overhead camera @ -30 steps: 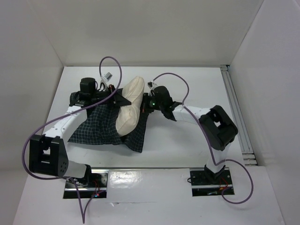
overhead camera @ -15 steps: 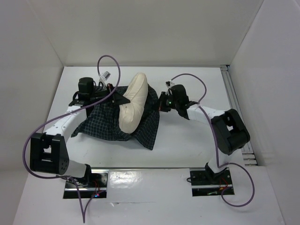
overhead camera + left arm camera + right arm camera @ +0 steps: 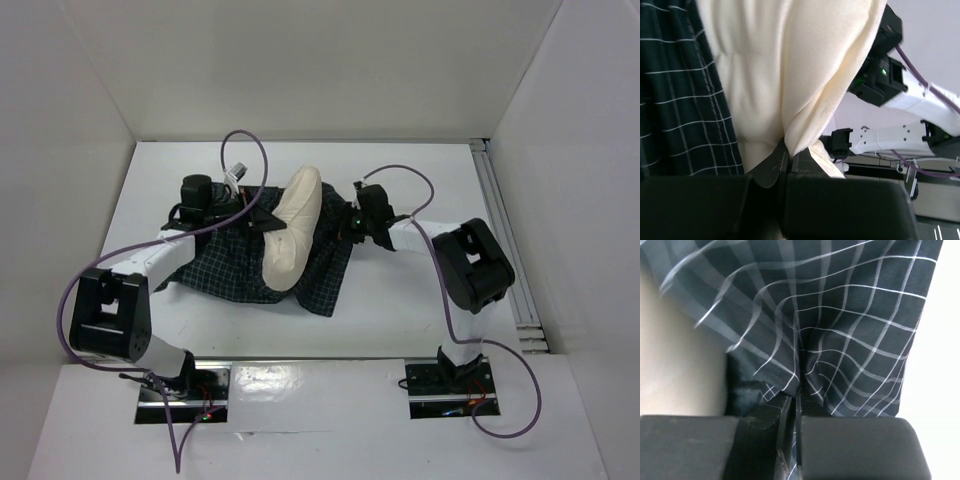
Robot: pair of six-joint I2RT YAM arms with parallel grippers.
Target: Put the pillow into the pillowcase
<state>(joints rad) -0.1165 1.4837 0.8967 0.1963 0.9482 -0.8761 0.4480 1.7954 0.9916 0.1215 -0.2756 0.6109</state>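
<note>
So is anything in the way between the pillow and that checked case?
No separate thing that I can see. The pillow lies right on the pillowcase, its far end sticking out. The left gripper pinches the pillow, and the right gripper pinches the pillowcase.

table (image 3: 400, 300): white | rail (image 3: 505, 240): along table's right edge | walls (image 3: 330, 70): white

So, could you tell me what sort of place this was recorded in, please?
Probably a robotics lab test cell, not a bedroom: plain white panel walls box in a white table, and the left arm and right arm are bolted at its near edge, trailing purple cables.
</note>
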